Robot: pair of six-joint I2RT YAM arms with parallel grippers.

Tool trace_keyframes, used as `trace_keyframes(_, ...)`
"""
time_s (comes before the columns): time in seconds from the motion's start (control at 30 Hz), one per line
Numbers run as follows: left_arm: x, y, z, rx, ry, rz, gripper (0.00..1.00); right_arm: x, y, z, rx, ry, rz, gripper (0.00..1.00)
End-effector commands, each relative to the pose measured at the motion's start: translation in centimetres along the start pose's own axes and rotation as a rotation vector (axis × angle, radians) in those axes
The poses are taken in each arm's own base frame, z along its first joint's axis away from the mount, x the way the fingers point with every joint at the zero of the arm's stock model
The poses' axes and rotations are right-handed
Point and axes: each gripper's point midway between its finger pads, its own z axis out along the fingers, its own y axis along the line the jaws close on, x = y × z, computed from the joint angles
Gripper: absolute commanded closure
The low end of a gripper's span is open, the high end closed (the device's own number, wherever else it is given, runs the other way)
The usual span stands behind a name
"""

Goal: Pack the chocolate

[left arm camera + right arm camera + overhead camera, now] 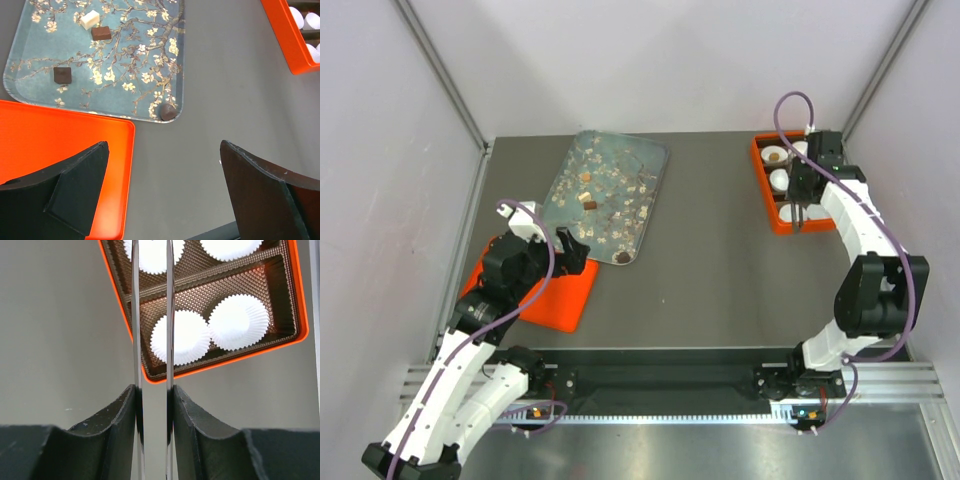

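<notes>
The right gripper point(152, 395) has its jaws pinching the metal tongs point(135, 315) over the orange box point(220, 362) of paper cups point(181, 337), well right of the floral tray point(30, 87). The tong tips are out of view. The left gripper point(164, 147) has its jaws spread wide and empty above the orange lid point(60, 135), just beside the tray. The chocolate point(101, 33) lies loose on the tray; one piece point(775, 155) sits in a cup. Judged: a placing step at the box. Next, the tongs must travel to the tray and nip a piece squarely.
</notes>
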Motion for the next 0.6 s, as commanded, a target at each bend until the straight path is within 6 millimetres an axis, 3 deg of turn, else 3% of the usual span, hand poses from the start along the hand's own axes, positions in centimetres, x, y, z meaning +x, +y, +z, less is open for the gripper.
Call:
trace_keyframes(0.0,-0.4,0.0,0.1,-0.003,-0.015,0.004,0.02,-1.1,-0.6,0.9,0.005,-0.032,0.013,0.72)
trace_keyframes(0.57,-0.3,0.1,0.4,-0.011,-0.006,0.004,0.02,0.7,-0.1,3.7,-0.017,0.024,0.01,0.69)
